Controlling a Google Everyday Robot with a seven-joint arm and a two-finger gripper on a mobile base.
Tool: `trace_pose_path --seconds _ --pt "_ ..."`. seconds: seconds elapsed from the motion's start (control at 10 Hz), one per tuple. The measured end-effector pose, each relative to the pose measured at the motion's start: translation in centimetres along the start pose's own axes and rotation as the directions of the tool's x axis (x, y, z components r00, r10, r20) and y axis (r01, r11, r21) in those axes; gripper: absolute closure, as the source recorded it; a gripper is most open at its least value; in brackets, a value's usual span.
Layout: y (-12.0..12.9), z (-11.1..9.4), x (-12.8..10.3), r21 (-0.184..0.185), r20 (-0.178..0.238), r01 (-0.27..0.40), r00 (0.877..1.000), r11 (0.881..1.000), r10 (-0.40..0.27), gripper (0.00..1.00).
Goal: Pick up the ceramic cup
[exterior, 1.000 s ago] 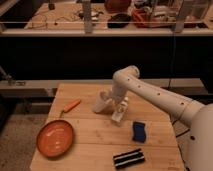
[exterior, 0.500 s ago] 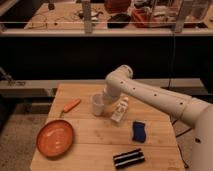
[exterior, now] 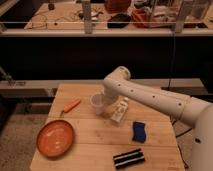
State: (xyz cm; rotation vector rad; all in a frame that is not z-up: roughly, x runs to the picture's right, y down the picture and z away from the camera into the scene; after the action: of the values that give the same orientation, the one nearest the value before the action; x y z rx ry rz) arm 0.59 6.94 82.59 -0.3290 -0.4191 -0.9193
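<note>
Wooden table (exterior: 90, 137) is carrying six items. Orange plate (exterior: 55, 138) is sitting at the front left; an orange carrot-like piece (exterior: 71, 105) is lying behind it. Ceramic cup (exterior: 97, 103) is standing mid-table, the gripper (exterior: 106, 103) positioned at it. White bottle (exterior: 119, 110) is lying just right. Blue sponge (exterior: 139, 131) and black object (exterior: 128, 158) are lying front right.

I can read no text, label or number anywhere. The gripper (exterior: 106, 102) sits by the cup (exterior: 97, 103), left of the bottle (exterior: 119, 110); neither shows markings.
</note>
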Motion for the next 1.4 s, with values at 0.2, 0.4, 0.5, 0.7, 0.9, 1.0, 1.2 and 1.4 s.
trace_pose_path --seconds 0.2,0.4,0.5,0.7,0.9,1.0,1.2,1.4 --pt "-0.7 -1.5 0.1 0.000 0.005 0.010 1.000 1.000 -0.010 1.00" --pt "-1.1 -3.1 0.3 -0.001 0.002 0.018 1.000 1.000 -0.018 1.00" --pt "-1.2 -3.2 0.4 0.000 0.001 0.021 1.000 1.000 -0.021 1.00" --pt "-1.4 -3.4 0.2 0.001 0.015 0.037 0.999 0.999 -0.037 1.00" --pt "-1.8 -4.6 0.2 0.001 0.025 0.050 0.998 0.999 -0.050 1.00" --pt "-1.8 -4.7 0.1 0.001 0.028 0.054 0.998 0.999 -0.054 1.00" --pt "-1.8 -5.0 0.2 0.000 0.036 0.063 0.997 0.998 -0.063 1.00" --pt "-2.0 -5.8 0.3 0.001 0.041 0.068 0.997 0.998 -0.068 1.00"
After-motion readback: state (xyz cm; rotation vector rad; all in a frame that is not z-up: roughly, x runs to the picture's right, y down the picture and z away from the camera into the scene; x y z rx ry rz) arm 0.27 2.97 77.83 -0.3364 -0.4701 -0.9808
